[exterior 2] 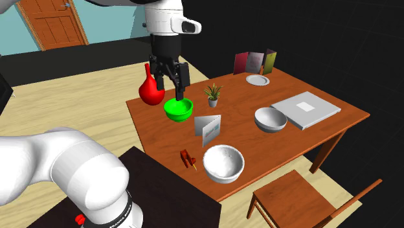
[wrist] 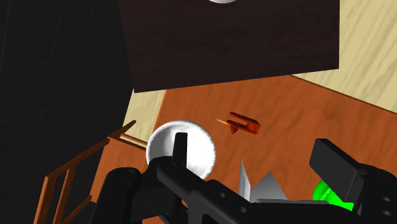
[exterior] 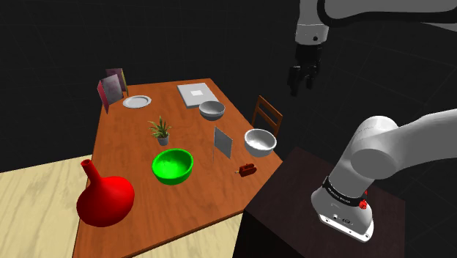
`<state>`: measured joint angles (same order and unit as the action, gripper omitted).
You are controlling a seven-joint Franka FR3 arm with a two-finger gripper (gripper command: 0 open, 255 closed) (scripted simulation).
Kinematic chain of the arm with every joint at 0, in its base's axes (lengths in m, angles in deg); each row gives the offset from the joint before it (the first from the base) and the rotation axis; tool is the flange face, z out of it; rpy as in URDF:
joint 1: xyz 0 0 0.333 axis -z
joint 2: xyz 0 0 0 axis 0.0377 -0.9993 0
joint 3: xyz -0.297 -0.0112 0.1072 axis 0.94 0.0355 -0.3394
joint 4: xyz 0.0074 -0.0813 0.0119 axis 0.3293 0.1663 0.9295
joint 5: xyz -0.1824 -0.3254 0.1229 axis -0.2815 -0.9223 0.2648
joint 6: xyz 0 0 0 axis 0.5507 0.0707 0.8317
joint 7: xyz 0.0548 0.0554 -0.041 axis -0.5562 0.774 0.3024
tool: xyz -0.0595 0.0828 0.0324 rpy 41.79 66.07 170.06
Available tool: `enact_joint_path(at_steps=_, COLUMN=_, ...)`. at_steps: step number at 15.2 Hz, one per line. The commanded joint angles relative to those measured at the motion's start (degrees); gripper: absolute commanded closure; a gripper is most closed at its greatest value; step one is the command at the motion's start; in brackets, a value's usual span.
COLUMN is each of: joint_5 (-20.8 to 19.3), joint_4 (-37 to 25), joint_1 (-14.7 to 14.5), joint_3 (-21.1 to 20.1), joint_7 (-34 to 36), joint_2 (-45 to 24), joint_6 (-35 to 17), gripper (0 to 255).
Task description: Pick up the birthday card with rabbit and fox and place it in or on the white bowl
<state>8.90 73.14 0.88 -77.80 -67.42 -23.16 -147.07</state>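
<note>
Red comes first: a round vase [exterior: 106, 196] with a thin neck sits at the bench's [exterior: 124, 146] near corner, on the shoulder view's left. Next we see a few thin booklets [exterior: 111, 88] standing at the far corner with a plate [exterior: 136, 102] just beside them. A small potted plant [exterior: 160, 130] and a green bowl [exterior: 173, 166] stand mid-bench. A flat grey box [exterior: 196, 93] lies by the far edge, with a grey bowl [exterior: 212, 110] near it. The card [exterior: 223, 141], folded and upright, stands between the green bowl and the white bowl [exterior: 260, 141], touching neither. The white bowl sits at the edge by a chair [exterior: 267, 112]. A small red toy [exterior: 246, 170] lies at the edge nearest the stand [exterior: 285, 212]. The tool [exterior: 302, 86] hangs high over that side, its fingers apart and gripping nothing, well apart from the card.
</note>
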Motion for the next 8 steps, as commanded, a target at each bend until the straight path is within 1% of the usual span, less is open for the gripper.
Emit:
enact_joint_path(at_steps=1, joint_5=0.0, joint_4=0.0, joint_1=0.0, joint_3=0.0, joint_7=0.0, joint_2=0.0, joint_6=0.0, gripper=0)
enact_joint_path(at_steps=8, joint_5=1.5, joint_4=3.1, joint_1=-0.5, joint_3=-0.4, joint_7=3.4, joint_2=-10.8, joint_6=-15.0, gripper=0)
